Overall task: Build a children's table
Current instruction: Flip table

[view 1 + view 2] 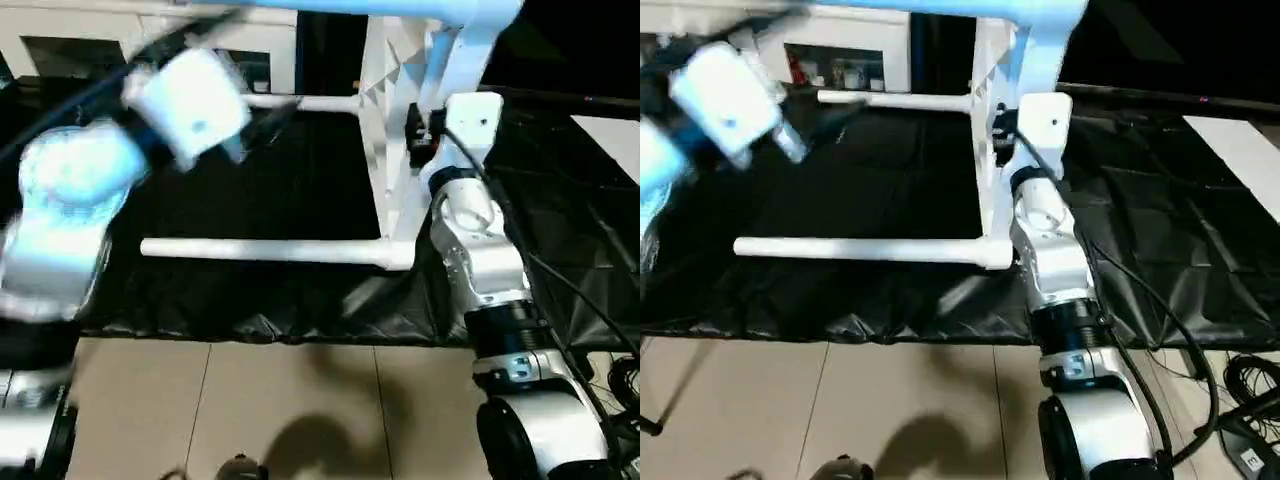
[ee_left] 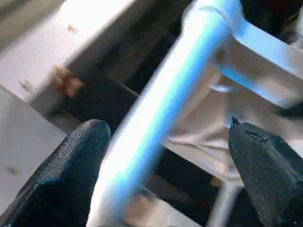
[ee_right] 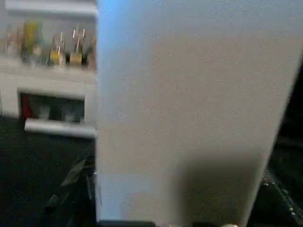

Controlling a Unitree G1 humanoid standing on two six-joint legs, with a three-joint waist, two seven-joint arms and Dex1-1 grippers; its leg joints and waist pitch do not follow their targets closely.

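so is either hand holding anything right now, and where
The right hand is at the tabletop's edge, but whether it grips it cannot be told. The left hand is open around a leg, not closed on it.

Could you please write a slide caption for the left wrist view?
Open left gripper straddling a white table leg, black fingertips apart on either side.

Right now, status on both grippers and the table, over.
Left gripper open, a table leg between its fingers, not clamped. Right gripper state unclear, arm up against the tabletop, which stands on edge. Two legs stick out sideways over the black sheet.
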